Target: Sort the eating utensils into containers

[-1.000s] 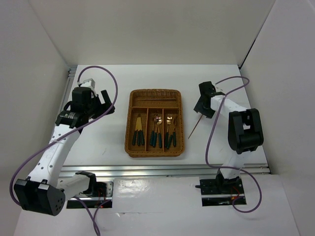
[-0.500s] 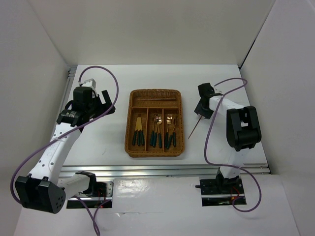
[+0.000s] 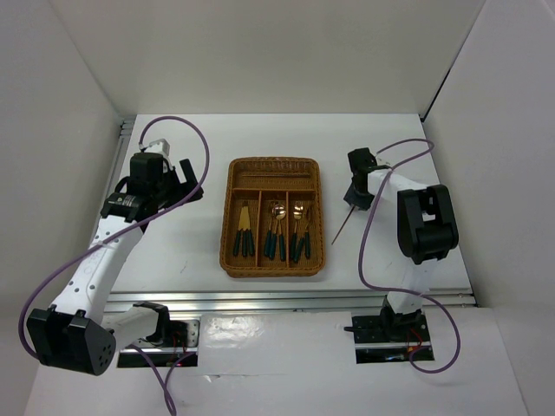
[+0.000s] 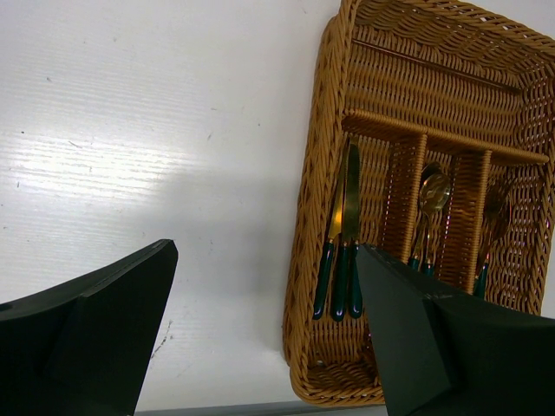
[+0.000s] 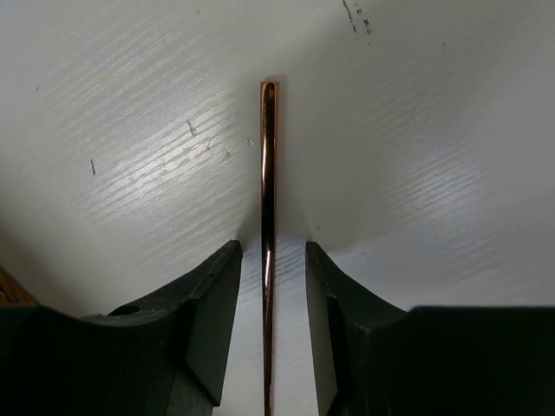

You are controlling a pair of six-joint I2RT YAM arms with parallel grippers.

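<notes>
The brown wicker tray point(image 3: 227, 217) lies mid-table. Its long sections hold green-handled gold knives point(image 4: 349, 227), spoons point(image 4: 431, 192) and forks point(image 4: 496, 212). A thin chopstick point(image 4: 438, 65) lies in the crosswise section. A second brown-gold chopstick point(image 3: 341, 230) lies on the table right of the tray. My right gripper point(image 3: 351, 201) is down over its far end. In the right wrist view the chopstick point(image 5: 268, 165) runs between the fingers, with a small gap on each side, and the gripper point(image 5: 271, 249) is narrowly open. My left gripper point(image 3: 192, 180) is wide open and empty, left of the tray point(image 4: 312, 217).
White walls close in the table on the left, back and right. A metal rail point(image 3: 295, 299) runs along the near edge. A purple cable point(image 3: 373, 225) hangs beside the right arm, near the loose chopstick.
The right arm's elbow has swung a little toward the wrist, and its gripper has shifted slightly over the chopstick's end. The left arm and the utensils have not moved.
</notes>
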